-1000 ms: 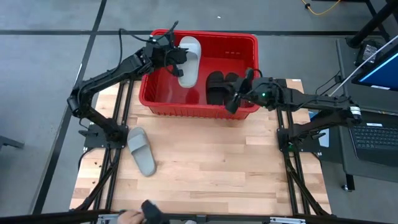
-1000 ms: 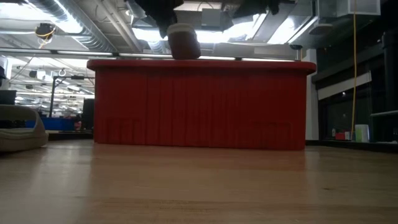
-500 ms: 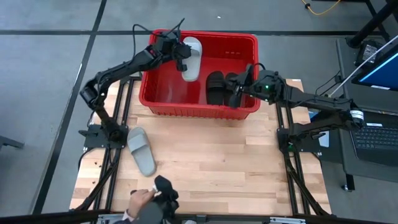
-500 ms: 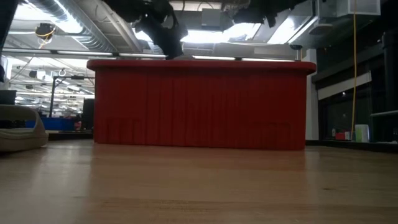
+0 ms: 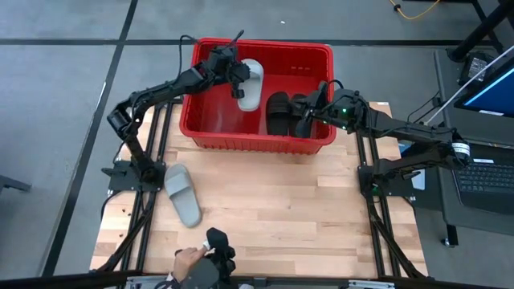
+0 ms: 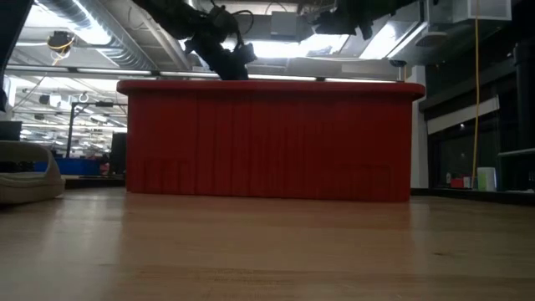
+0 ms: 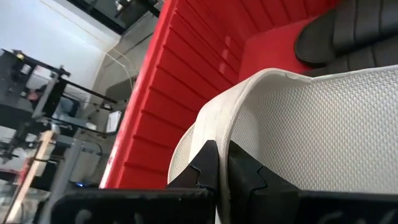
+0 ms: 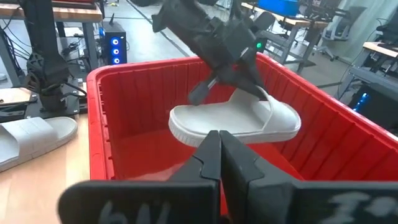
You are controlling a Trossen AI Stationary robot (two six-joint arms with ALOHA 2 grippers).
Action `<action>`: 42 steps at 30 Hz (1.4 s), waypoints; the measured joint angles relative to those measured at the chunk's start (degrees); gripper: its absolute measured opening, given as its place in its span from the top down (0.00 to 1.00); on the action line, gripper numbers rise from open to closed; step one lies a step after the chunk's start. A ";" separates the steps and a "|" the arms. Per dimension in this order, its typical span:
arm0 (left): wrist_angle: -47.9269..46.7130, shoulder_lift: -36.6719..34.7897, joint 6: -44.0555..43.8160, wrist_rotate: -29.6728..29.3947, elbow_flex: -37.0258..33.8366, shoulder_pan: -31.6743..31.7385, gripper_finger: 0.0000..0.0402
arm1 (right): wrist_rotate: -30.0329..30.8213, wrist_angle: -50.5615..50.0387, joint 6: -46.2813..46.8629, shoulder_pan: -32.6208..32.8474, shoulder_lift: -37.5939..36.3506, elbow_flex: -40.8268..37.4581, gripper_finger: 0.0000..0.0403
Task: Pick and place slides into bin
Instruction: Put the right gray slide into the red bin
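Observation:
The red bin stands at the table's far edge. Two black slides lie side by side on its floor, at the right. My left gripper is inside the bin at the far left, shut on a light grey slide, which also shows in the right wrist view. My right gripper is shut and empty above the black slides. The second grey slide lies flat on its sole on the table's left. My left gripper pinches the grey slide's strap edge between its two fingers, one finger inside the strap and one outside. The fingers come slanting down from the table's left. The slide hangs about level inside the bin, seemingly clear of the floor.
A person's hand with a dark object is at the table's near edge. The bin's left half has bare floor. Bare wooden table lies in front of the bin.
My left gripper has gone down into the bin with the grey slide, which showed above the rim in the low view and is now below it, lying more level. A person's hand has moved in along the near edge.

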 joint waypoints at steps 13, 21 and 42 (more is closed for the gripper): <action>13.04 -0.03 2.73 -2.32 -11.26 -1.80 0.99 | 0.13 -0.74 1.57 0.00 0.02 0.00 0.99; 20.73 -0.03 0.93 -1.45 -18.00 -1.94 0.99 | 0.11 -1.44 2.84 0.00 0.07 0.00 0.99; 28.41 3.21 0.65 -2.24 -24.81 -2.83 0.99 | 0.11 -0.68 2.64 0.00 0.07 0.00 0.99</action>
